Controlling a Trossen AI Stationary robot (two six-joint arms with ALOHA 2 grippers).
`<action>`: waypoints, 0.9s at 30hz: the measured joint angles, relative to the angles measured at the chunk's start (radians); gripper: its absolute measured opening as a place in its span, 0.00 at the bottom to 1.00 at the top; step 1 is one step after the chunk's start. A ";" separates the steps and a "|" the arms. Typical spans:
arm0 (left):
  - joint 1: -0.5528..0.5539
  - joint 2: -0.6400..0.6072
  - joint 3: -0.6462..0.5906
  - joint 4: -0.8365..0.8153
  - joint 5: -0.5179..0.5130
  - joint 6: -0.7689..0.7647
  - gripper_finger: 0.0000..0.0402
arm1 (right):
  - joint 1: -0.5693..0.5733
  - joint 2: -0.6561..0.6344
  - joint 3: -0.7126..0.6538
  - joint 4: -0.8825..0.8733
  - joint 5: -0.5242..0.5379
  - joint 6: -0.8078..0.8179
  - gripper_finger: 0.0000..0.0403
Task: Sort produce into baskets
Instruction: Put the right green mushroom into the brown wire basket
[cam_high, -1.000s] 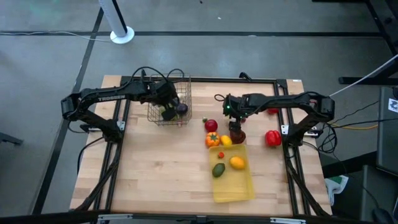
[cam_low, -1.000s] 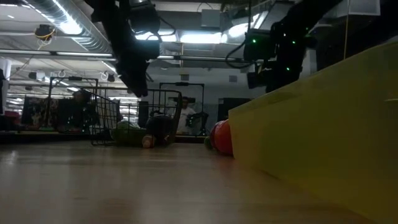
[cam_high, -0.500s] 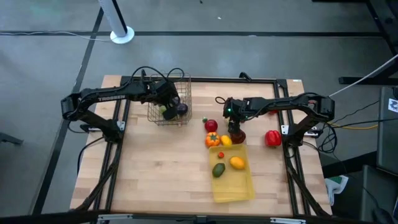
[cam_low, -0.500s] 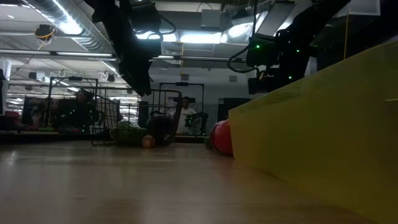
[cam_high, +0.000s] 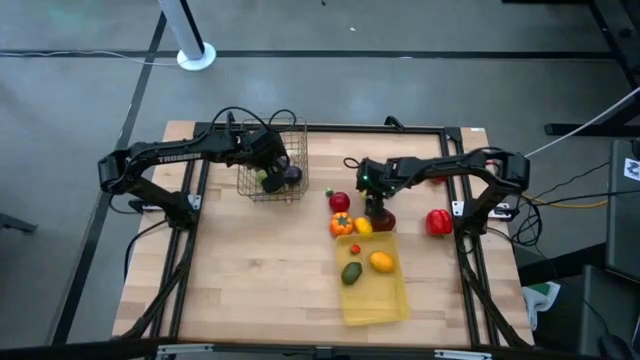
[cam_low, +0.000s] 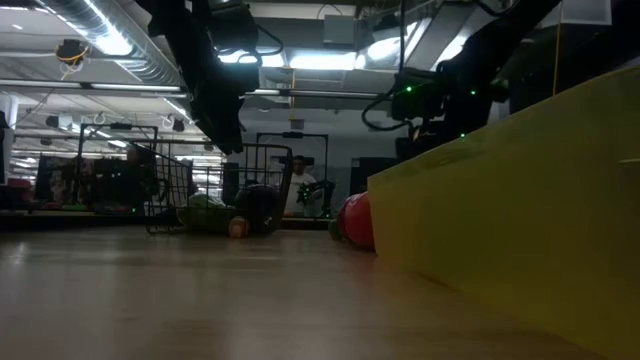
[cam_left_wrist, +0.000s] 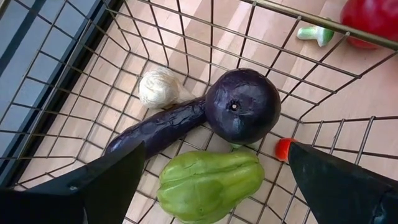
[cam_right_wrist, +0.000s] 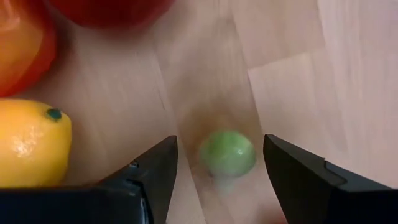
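Sorting is judged partly done. In the wire basket (cam_left_wrist: 186, 37), at the far left of the table (cam_high: 260, 290), four pieces are seen: a purple round fruit (cam_left_wrist: 242, 106), an eggplant (cam_left_wrist: 155, 130), a white garlic (cam_left_wrist: 158, 87) and a green squash (cam_left_wrist: 208, 183). The left gripper (cam_left_wrist: 211, 186) hangs over the basket, fingers spread wide and empty.

In the yellow tray (cam_high: 385, 305), at the near right, three pieces lie: an orange fruit (cam_high: 381, 262), a green avocado (cam_high: 351, 273) and a small red one (cam_high: 354, 249).

Left on the table, just beyond the tray's far end: a red apple (cam_high: 340, 202), an orange pepper (cam_high: 342, 225), a lemon (cam_high: 363, 226). A red pepper (cam_high: 438, 222) lies apart, to the tray's right.

The right gripper (cam_right_wrist: 224, 165) is held beside the lemon, fingers part-closed around a small green piece (cam_right_wrist: 227, 152); a firm grasp cannot be told. At least five pieces remain.
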 joint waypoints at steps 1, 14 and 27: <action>0.000 0.000 0.000 0.000 0.000 0.000 0.98 | 0.000 0.006 0.001 0.002 -0.006 0.000 0.58; 0.000 0.000 0.000 0.000 0.000 0.000 0.98 | 0.000 0.008 0.002 -0.009 0.000 -0.002 0.51; 0.000 0.000 0.000 0.000 0.000 -0.003 0.98 | 0.000 0.011 0.010 -0.004 0.016 -0.006 0.23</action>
